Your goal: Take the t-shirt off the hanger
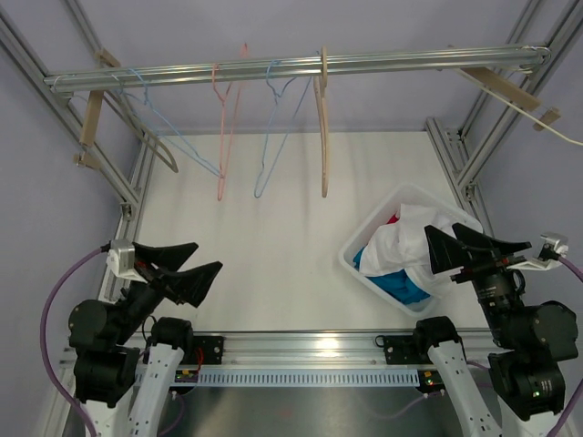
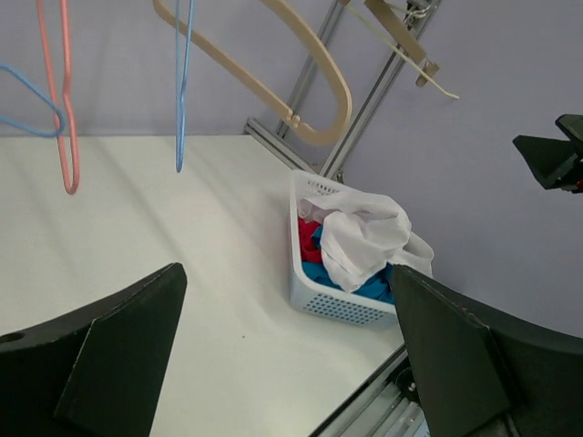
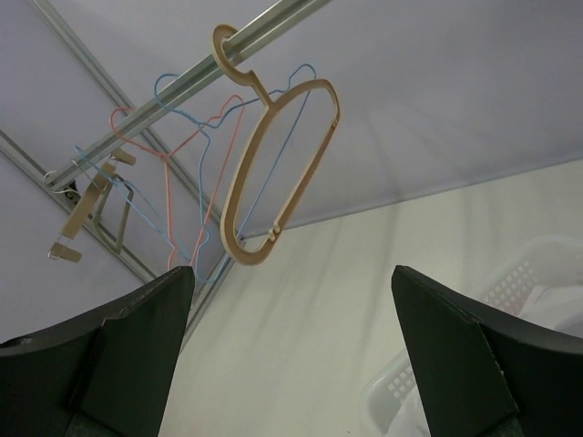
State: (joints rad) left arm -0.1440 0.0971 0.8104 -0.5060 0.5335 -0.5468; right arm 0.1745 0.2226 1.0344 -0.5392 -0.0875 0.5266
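Note:
Several hangers hang bare from the rail (image 1: pixel 364 62): a blue wire one (image 1: pixel 187 146), a pink one (image 1: pixel 220 182), a second blue one (image 1: pixel 260 187) and a tan wooden one (image 1: pixel 322 137), which also shows in the right wrist view (image 3: pixel 244 261). No shirt is on any of them. A white t-shirt (image 1: pixel 405 241) lies crumpled on red and blue clothes in the white basket (image 1: pixel 360 264), also in the left wrist view (image 2: pixel 360 241). My left gripper (image 1: pixel 208 256) is open and empty at the near left. My right gripper (image 1: pixel 440 229) is open and empty over the basket's near edge.
Wooden clip hangers sit at the rail's left end (image 1: pixel 91 118) and right end (image 1: pixel 496 86). Aluminium frame posts (image 1: pixel 455 159) border the white table on both sides. The basket's wall (image 2: pixel 342 305) stands near the table's front right edge.

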